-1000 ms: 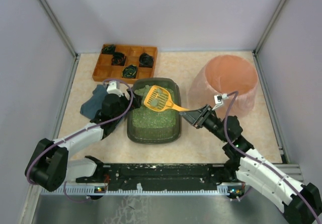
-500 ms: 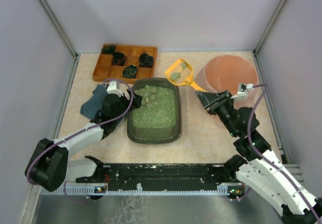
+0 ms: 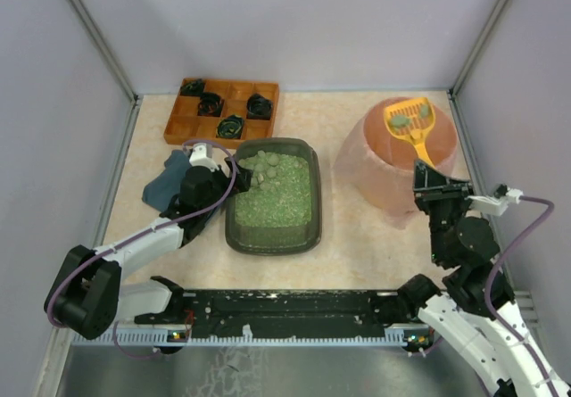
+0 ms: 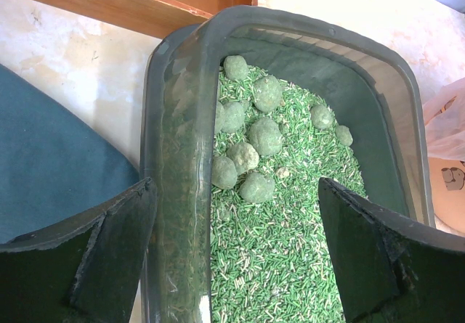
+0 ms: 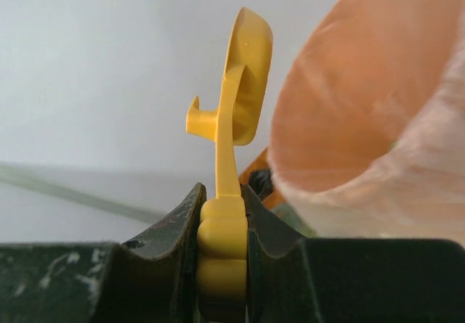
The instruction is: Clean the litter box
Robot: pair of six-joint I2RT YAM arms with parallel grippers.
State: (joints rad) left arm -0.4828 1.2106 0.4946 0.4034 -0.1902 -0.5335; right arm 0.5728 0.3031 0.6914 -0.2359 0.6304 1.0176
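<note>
The dark grey-green litter box (image 3: pixel 308 233) sits mid-table with green granular litter and several grey-green clumps (image 3: pixel 265 167) at its far end. In the left wrist view its rim (image 4: pixel 174 156) runs between my open fingers and the clumps (image 4: pixel 254 138) lie beyond. My left gripper (image 3: pixel 211 186) is open, astride the box's left rim. My right gripper (image 3: pixel 432 177) is shut on the handle of a yellow slotted scoop (image 3: pixel 409 120), which holds two clumps over the pink bag-lined bin (image 3: pixel 384 178). In the right wrist view the scoop (image 5: pixel 236 105) stands edge-on beside the bin (image 5: pixel 363 112).
An orange-brown wooden compartment tray (image 3: pixel 178 122) with several dark objects stands at the far left. A dark blue cloth (image 3: pixel 164 190) lies left of the litter box, also in the left wrist view (image 4: pixel 51 163). Grey walls enclose the table; a black rail (image 3: pixel 285 308) runs along the near edge.
My right gripper lifted the scoop out of the litter box with clumps in it and swung it right, over the pink bin. The left arm has not moved.
</note>
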